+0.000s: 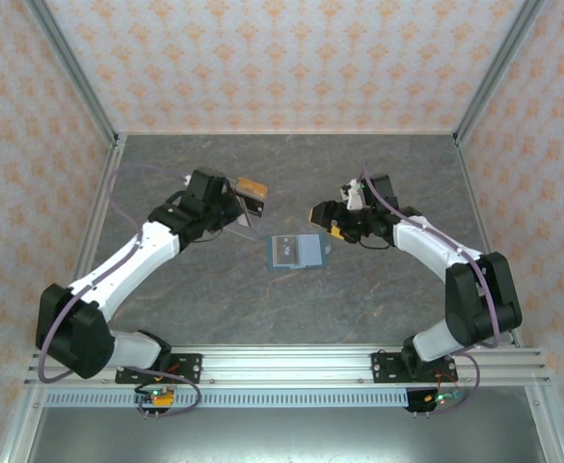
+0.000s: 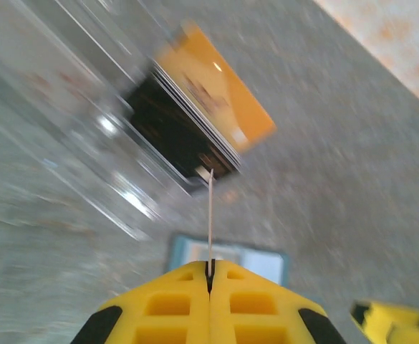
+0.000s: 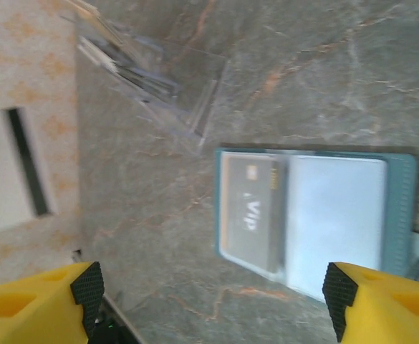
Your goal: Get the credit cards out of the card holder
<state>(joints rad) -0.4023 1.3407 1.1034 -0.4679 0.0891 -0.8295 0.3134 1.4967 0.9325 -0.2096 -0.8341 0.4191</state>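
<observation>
Left tool (image 2: 210, 271): yellow fingers pressed together, pinching a thin card (image 2: 210, 215) by one end. The card shows edge-on, its free end pointing at the near corner of the tray.
Clear tray (image 2: 102, 129): sits on the desk (image 1: 214, 289) left of the wallet. It has cards stacked inside, an orange card (image 2: 220, 93) on top and dark ones beneath.
Risk at the tray: I judge the pinch shallow, so the card could twist or slip out if its edge knocks the tray wall. A bump could also push the light tray along the desk or spill the stack.
Card holder (image 3: 338, 215): lies open and flat near the middle of the desk, between the two arms, apart from the tray.
Black card (image 3: 248, 215): tucked in the left pocket, so the job is not finished. Whether the pale right pocket holds another card cannot be told.
Right tool (image 3: 213, 287): fingers spread wide, gripping nothing, hanging just past the far right corner of the card holder.
Risk at the holder: nothing pins it down. A pull on the snug, flat card may drag or fold the whole wallet, or the fingers may catch the pocket fabric instead.
</observation>
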